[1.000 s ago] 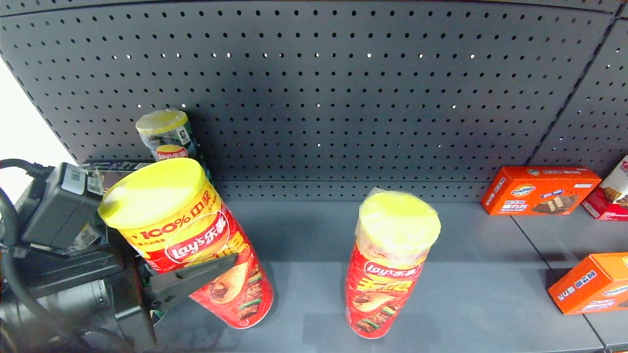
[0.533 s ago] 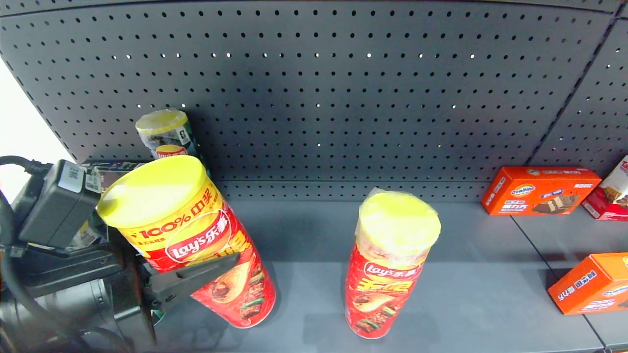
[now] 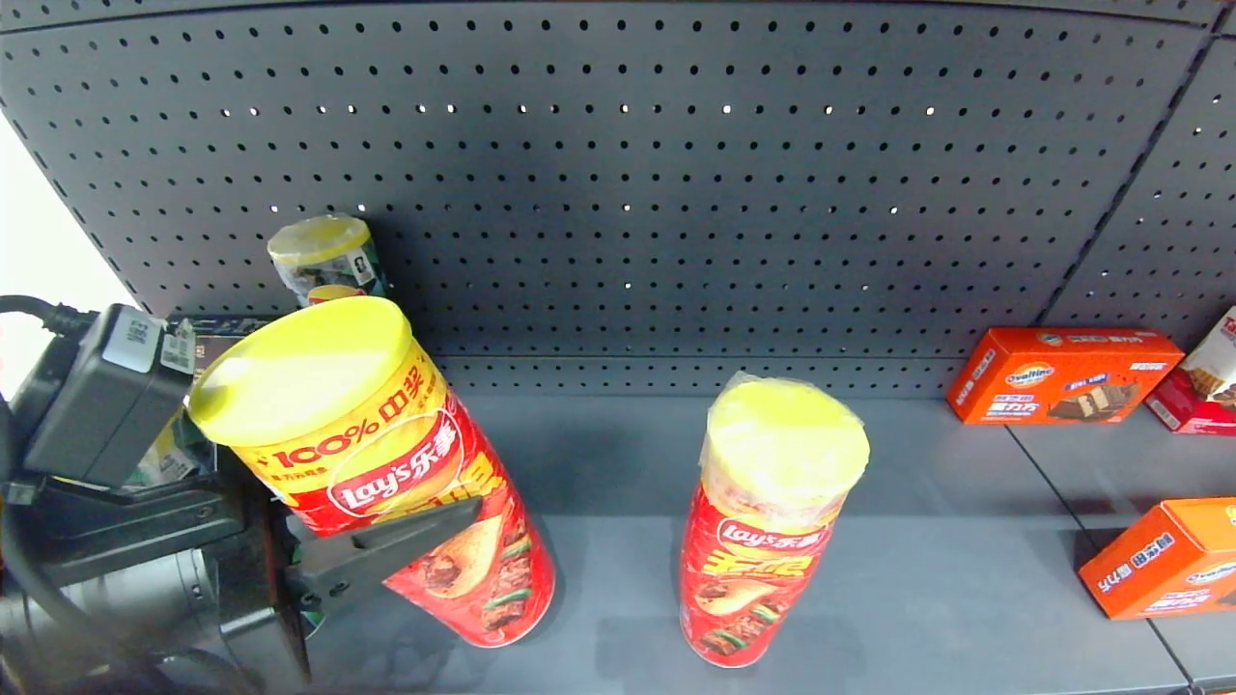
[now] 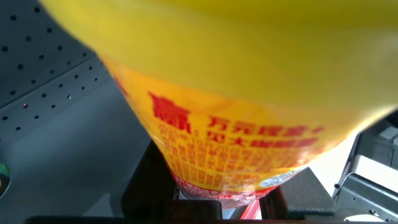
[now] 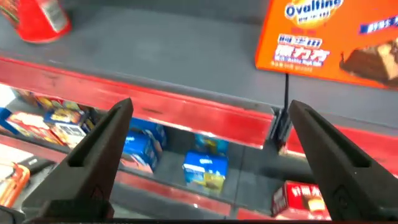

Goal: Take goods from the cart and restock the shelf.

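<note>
The left claw (image 3: 410,502) is clamped on a red chip can (image 3: 386,454) with a yellow lid, at the lower left of the head view. One dark finger (image 3: 386,560) lies across the can's front; the other is hidden behind it. The can leans, lid towards the upper left and base towards the centre, down at the grey shelf (image 3: 946,541). I cannot tell whether the base touches the shelf. From the left wrist the same can (image 4: 249,124) looms close, yellow band above red.

Right of it, well apart, a second can (image 3: 768,521) stands upright mid-shelf, wrapped in clear film. Behind the held can, a smaller dark can (image 3: 323,256) stands against the pegboard (image 3: 618,193).

At the right of the frame a rear orange box (image 3: 1057,372) lies by the pegboard, a front orange box (image 3: 1159,560) sits nearer the shelf's front, and a red-and-white box (image 3: 1207,381) shows at the edge.

The right claw (image 5: 211,162) hangs wide open, holding nothing, before the red shelf edge (image 5: 186,106), with blue packets (image 5: 140,146) on the level below.
</note>
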